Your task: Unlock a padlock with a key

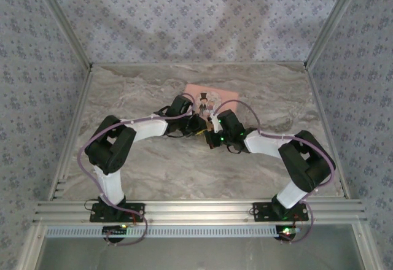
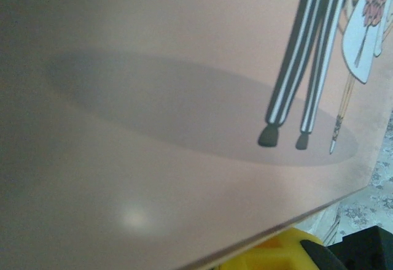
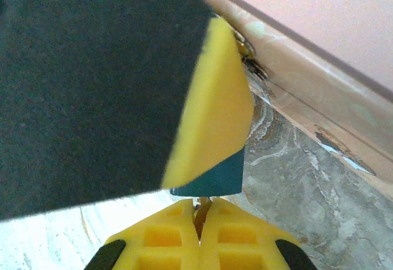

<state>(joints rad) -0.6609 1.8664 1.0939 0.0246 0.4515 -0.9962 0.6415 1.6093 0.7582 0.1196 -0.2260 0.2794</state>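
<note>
The dark teal padlock (image 3: 212,181) pokes out below a yellow finger (image 3: 215,110) of my left gripper (image 1: 198,126), which is shut on it just above the table. My right gripper (image 3: 200,221) is shut on the key (image 3: 200,212), a thin metal sliver between the yellow fingertips. The key's tip runs up into the bottom of the padlock. In the top view the right gripper (image 1: 212,132) meets the left one nose to nose at the table's middle, and the padlock and key are hidden between them. One yellow finger (image 2: 282,254) sits at the bottom of the left wrist view.
A pink tin (image 1: 215,95) with a cartoon couple lies flat right behind the two grippers. Its lid (image 2: 184,98) is very close under the left wrist camera and its side wall (image 3: 307,92) stands just past the padlock. Marble table (image 1: 153,172) stretches in front.
</note>
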